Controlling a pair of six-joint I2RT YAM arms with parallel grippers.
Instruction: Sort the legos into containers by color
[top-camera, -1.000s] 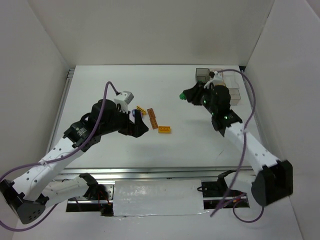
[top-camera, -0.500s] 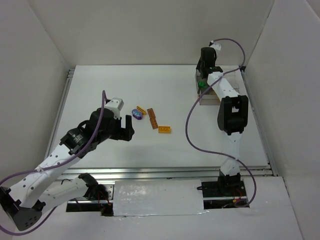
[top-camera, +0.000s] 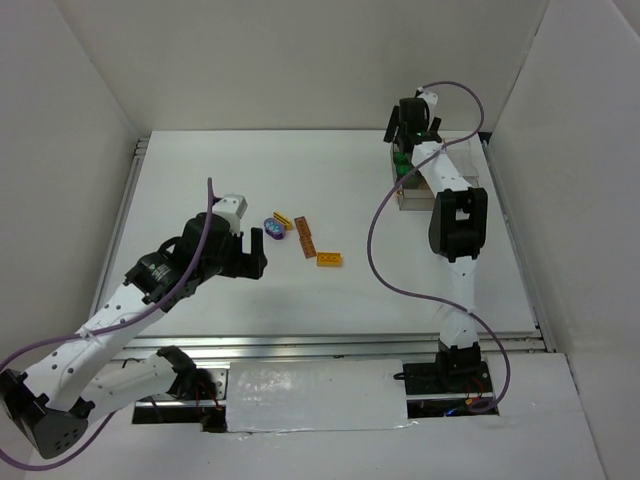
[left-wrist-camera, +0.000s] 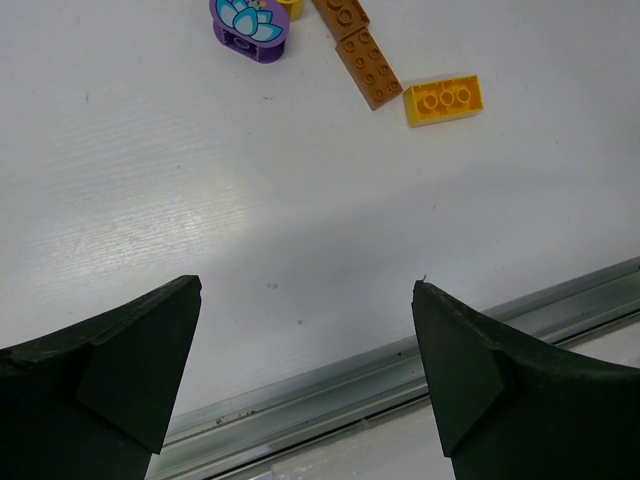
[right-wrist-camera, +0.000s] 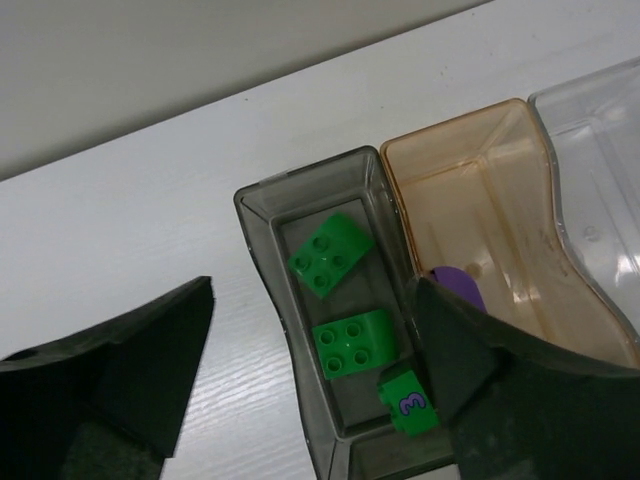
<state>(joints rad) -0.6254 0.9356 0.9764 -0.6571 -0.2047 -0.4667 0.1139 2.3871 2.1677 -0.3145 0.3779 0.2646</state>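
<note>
My right gripper (right-wrist-camera: 312, 290) hangs open over the containers (right-wrist-camera: 258, 262) at the table's back right. Three green legos lie in the dark smoky compartment: one tilted (right-wrist-camera: 332, 255), one flat (right-wrist-camera: 355, 342), and one with a purple "3" (right-wrist-camera: 408, 402) right beside my right finger. A purple piece (right-wrist-camera: 455, 283) sits in the amber compartment (right-wrist-camera: 480, 190). My left gripper (left-wrist-camera: 306, 285) stands open and holds nothing. It is short of a purple flower lego (left-wrist-camera: 250, 22), brown legos (left-wrist-camera: 368, 65) and a yellow-orange lego (left-wrist-camera: 444, 100). From above, that cluster (top-camera: 305, 237) lies just right of the left gripper (top-camera: 260, 252).
A clear compartment (right-wrist-camera: 600, 150) adjoins the amber one. An aluminium rail (left-wrist-camera: 400, 370) runs along the table's near edge. White walls close in the table on three sides. The right arm's purple cable (top-camera: 385, 270) loops over the table's right half.
The right arm swung from mid-table to the back tray with a green lego, then opened; that lego now lies in the dark compartment. The left gripper drew back slightly from the cluster.
</note>
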